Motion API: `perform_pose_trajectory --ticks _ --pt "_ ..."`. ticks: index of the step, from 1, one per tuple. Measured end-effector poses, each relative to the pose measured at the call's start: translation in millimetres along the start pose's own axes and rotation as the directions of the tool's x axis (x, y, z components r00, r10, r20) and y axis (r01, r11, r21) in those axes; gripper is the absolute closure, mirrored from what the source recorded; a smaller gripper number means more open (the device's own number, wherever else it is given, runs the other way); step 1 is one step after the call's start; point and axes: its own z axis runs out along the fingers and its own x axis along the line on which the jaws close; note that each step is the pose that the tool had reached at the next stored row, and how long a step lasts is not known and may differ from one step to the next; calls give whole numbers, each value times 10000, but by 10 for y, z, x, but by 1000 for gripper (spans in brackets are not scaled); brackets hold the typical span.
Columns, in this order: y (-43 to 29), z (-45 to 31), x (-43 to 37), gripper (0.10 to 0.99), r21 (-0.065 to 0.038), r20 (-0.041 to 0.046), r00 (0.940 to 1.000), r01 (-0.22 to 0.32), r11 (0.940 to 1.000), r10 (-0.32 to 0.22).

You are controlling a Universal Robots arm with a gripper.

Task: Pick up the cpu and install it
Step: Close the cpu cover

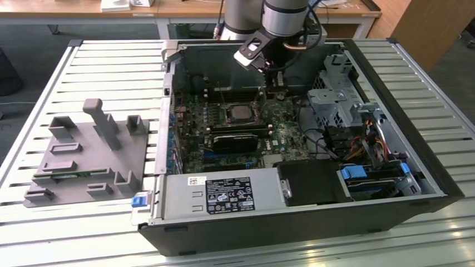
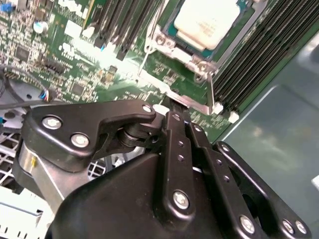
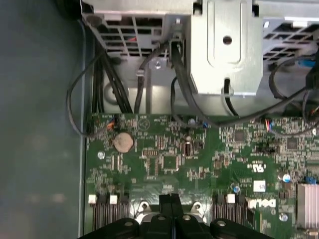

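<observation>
The cpu (image 1: 239, 113) lies flat in its socket on the green motherboard (image 1: 286, 130), inside the open computer case. In the second wrist view the cpu (image 2: 207, 20) shows a pale silver top framed by the socket's metal bracket (image 2: 192, 99). My gripper (image 1: 276, 88) hangs inside the case, just beyond the socket and toward the exterior view's right. Its two black fingers are pressed together with nothing between them in both wrist views. The gripper (image 2: 174, 110) has its tips at the bracket's edge, a short way from the cpu. The gripper (image 3: 170, 199) points down at the board.
Memory slots (image 2: 259, 55) flank the socket. A dark card (image 1: 233, 140) sits nearer than it. A metal drive cage (image 1: 334, 103) with black cables (image 3: 174, 74) stands to the exterior view's right. A power supply (image 1: 222, 194) fills the case front. A grey plastic fixture (image 1: 82, 156) lies on the slatted table.
</observation>
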Motion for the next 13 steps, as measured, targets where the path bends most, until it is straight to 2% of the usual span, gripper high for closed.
perform_pose_trajectory --ticks 4,13 --pt "-81 2 1 980 1 -1 10000 0 10000 0" --pt "-151 55 1 980 3 0 10000 1 10000 -1"
